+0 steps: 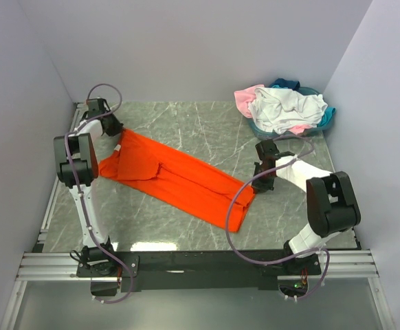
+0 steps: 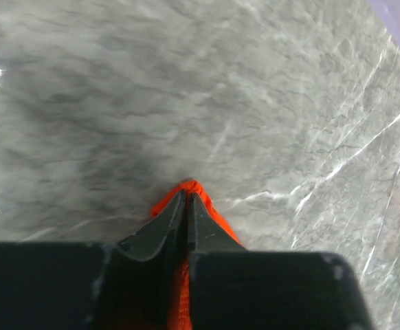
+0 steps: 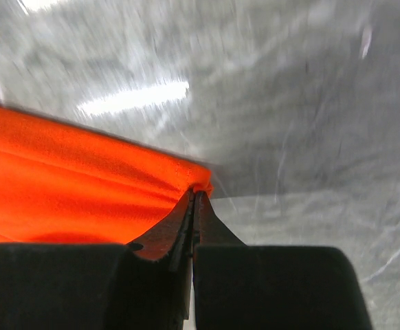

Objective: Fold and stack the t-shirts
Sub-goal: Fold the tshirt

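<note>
The bright orange t-shirt stretches diagonally across the marble table from far left to near right. My left gripper is shut on its far-left end; in the left wrist view the orange cloth bunches between the closed gripper. My right gripper is shut on the shirt's right corner; in the right wrist view the orange cloth spreads left of the closed gripper. The white, pale pink and teal shirts lie heaped at the far right.
Grey walls enclose the table on three sides. The heap of shirts sits against the far right corner. A metal rail with the arm bases runs along the near edge.
</note>
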Available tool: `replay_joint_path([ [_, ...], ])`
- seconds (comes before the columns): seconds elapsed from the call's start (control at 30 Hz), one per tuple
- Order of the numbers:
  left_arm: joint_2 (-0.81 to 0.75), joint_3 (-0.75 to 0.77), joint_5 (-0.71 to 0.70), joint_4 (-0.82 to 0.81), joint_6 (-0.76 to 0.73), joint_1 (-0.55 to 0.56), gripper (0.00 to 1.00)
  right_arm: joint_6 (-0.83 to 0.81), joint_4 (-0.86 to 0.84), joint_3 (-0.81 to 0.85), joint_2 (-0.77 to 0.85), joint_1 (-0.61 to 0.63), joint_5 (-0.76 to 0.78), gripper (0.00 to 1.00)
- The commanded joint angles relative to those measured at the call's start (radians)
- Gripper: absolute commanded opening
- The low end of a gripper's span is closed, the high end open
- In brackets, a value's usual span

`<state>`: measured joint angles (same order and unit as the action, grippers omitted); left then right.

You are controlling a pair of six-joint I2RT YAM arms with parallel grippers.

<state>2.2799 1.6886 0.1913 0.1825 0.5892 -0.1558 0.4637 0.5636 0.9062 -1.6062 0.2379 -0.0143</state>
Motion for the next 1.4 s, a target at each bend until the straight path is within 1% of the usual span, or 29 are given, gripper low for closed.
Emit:
replay_joint_path([
  [0.0,0.047,0.075,-0.085,0.099,-0.052,0.009,0.11,0.032,0.073,-0.036,0.052,0.023,0.02,0.0],
  [0.07,0.052,0.08,-0.105,0.112,-0.034,0.009,0.17,0.042,0.087,-0.035,0.061,0.032,0.03,0.0],
  [0.1,0.046,0.072,-0.125,0.115,-0.031,0.007,0.26,0.044,0.096,-0.029,0.065,0.032,0.043,0.0],
  [0.13,0.041,0.068,-0.133,0.115,-0.029,0.009,0.31,0.04,0.105,-0.021,0.068,0.034,0.05,0.07],
  [0.2,0.012,0.054,-0.147,0.115,-0.028,0.009,0.4,0.032,0.145,0.017,0.074,0.034,0.071,0.17],
  [0.23,0.0,0.049,-0.15,0.115,-0.028,0.009,0.42,0.018,0.159,0.034,0.08,0.034,0.092,0.26],
  [0.27,-0.029,0.046,-0.151,0.117,-0.025,0.009,0.43,0.01,0.185,0.069,0.084,0.035,0.106,0.31],
  [0.33,-0.063,0.037,-0.153,0.114,-0.016,0.007,0.5,-0.016,0.211,0.109,0.1,0.034,0.135,0.38],
  [0.4,-0.123,0.025,-0.158,0.104,0.004,0.006,0.58,-0.033,0.246,0.167,0.109,0.035,0.145,0.4],
  [0.57,-0.221,0.046,-0.188,0.13,0.015,0.007,0.66,-0.077,0.291,0.282,0.118,0.046,0.157,0.4],
  [0.6,-0.232,0.051,-0.217,0.14,0.012,0.006,0.68,-0.085,0.291,0.293,0.12,0.052,0.152,0.4],
  [0.67,-0.27,0.04,-0.22,0.15,0.011,0.007,0.69,-0.109,0.276,0.313,0.121,0.083,0.134,0.4],
  [0.77,-0.341,-0.045,-0.184,0.138,0.038,0.015,0.69,-0.115,0.225,0.312,0.106,0.136,0.093,0.4],
  [0.8,-0.358,-0.103,-0.159,0.126,0.044,0.019,0.68,-0.114,0.208,0.309,0.08,0.146,0.052,0.4],
  [0.93,-0.421,-0.234,-0.09,0.115,0.081,0.073,0.68,-0.105,0.133,0.3,0.006,0.195,-0.021,0.38],
  [1.0,-0.431,-0.305,-0.055,0.104,0.11,0.091,0.68,-0.105,0.113,0.293,-0.03,0.204,-0.059,0.38],
  [1.1,-0.43,-0.375,0.013,0.091,0.156,0.12,0.68,-0.108,0.101,0.284,-0.073,0.204,-0.078,0.38],
  [1.17,-0.421,-0.426,0.054,0.054,0.19,0.136,0.68,-0.111,0.091,0.266,-0.092,0.204,-0.096,0.37],
  [1.27,-0.378,-0.431,0.071,0.043,0.201,0.15,0.67,-0.106,0.079,0.228,-0.106,0.204,-0.131,0.37],
  [1.3,-0.363,-0.423,0.069,0.043,0.195,0.15,0.67,-0.102,0.079,0.217,-0.107,0.205,-0.136,0.37],
  [1.33,-0.334,-0.412,0.062,0.044,0.184,0.18,0.67,-0.099,0.073,0.192,-0.109,0.205,-0.141,0.37],
  [1.37,-0.317,-0.387,0.056,0.052,0.179,0.183,0.67,-0.094,0.07,0.18,-0.107,0.209,-0.15,0.37],
])
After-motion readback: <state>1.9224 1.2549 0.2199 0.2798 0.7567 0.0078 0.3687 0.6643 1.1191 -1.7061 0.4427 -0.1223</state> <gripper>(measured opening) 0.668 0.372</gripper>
